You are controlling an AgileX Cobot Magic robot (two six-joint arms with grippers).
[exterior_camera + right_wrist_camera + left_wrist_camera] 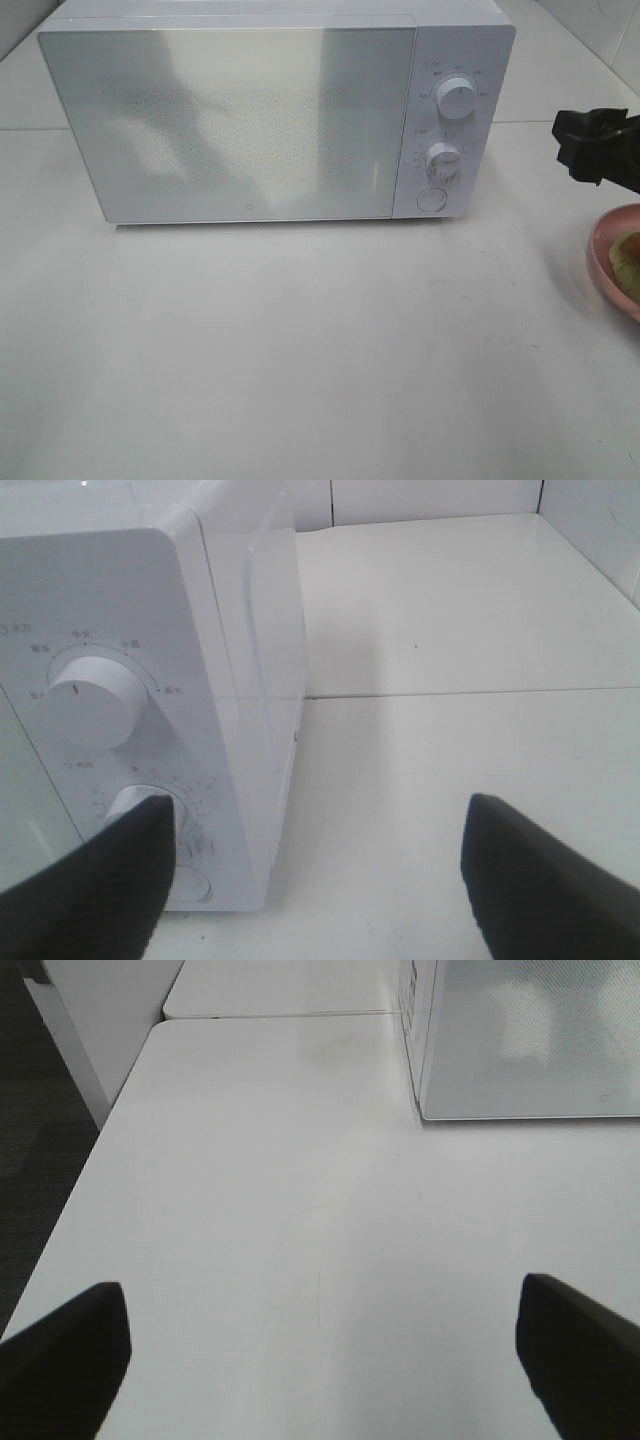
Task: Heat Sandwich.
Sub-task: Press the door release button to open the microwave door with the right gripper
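The sandwich [629, 258] lay on a pink plate [598, 250], right of the closed microwave [240, 110]. Left gripper [320, 1288] and right gripper [318, 802] had jaws wide, empty.

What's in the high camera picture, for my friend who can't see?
A white microwave, door shut, sits on a white table, with two knobs and a button on its right side. At the right edge are the right claw and part of a pink plate holding the sandwich.
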